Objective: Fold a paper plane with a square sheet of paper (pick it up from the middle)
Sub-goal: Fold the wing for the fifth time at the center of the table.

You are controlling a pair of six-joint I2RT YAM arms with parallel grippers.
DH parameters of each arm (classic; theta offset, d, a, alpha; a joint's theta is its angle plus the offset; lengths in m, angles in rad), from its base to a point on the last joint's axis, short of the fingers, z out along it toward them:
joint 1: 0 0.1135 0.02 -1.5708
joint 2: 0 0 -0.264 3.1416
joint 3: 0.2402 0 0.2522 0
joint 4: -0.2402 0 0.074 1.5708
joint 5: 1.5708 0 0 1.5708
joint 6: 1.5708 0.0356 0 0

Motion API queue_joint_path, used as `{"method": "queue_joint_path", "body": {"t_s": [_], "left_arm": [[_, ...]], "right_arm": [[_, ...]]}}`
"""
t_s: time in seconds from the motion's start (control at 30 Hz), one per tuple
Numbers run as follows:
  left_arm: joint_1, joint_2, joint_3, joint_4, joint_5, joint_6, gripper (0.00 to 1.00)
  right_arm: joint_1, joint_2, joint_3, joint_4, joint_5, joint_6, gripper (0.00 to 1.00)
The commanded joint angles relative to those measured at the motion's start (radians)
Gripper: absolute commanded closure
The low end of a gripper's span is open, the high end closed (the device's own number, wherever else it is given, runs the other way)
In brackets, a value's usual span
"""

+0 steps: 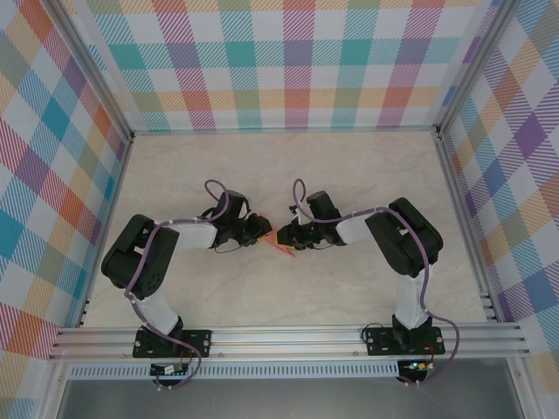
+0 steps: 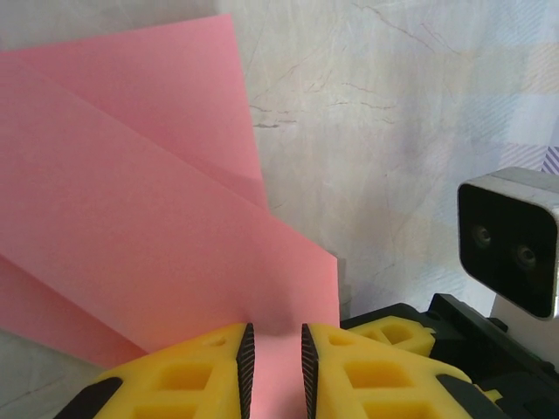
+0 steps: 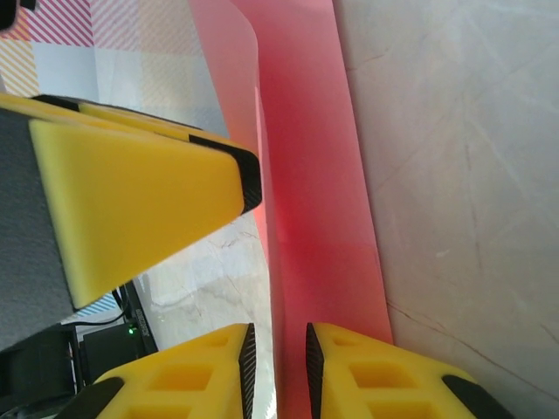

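One folded paper, thin, matte and salmon-pink, sits between the tips of both grippers, just above the middle of the table. From the left gripper the paper spreads ahead and to the left of the fingers as flat overlapping layers. Its straight creases slant from far left down towards the fingertips, and one sharp corner points away. From the right gripper the paper reads as a long narrow strip. Its long axis runs straight ahead out of the gap between the fingers, and a loose flap curls off its left side.

Each gripper has blocky yellow fingers with ribbed black pads standing a narrow way apart, with pink showing in the gap. Whether the pads pinch the paper or only straddle it cannot be told for either gripper.

In the top view the left gripper and right gripper meet almost nose to nose. A finger of the left gripper hangs just left of the strip, near the right gripper's tips.

The table is smooth, pale, veined stone-look board, bare on all sides of the grippers. Checked pastel walls and metal rails lie well apart from both.
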State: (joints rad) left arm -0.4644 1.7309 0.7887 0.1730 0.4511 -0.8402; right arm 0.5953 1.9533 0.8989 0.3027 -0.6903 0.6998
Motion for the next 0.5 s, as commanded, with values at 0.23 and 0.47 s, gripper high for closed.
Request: {"method": "queue_joint_path", "body": {"t_s": [0.23,0.47], "left_arm": [[-0.007,0.038,0.046,-0.042,-0.015,0.018,0.76],[-0.008,0.038,0.049,-0.053,-0.022,0.018,0.77]], "right_arm": [[-0.005,-0.028,0.068,-0.226,0.007,-0.208,0.74],[-0.004,-0.038,0.083,-0.279,0.041,-0.268,0.74]]}}
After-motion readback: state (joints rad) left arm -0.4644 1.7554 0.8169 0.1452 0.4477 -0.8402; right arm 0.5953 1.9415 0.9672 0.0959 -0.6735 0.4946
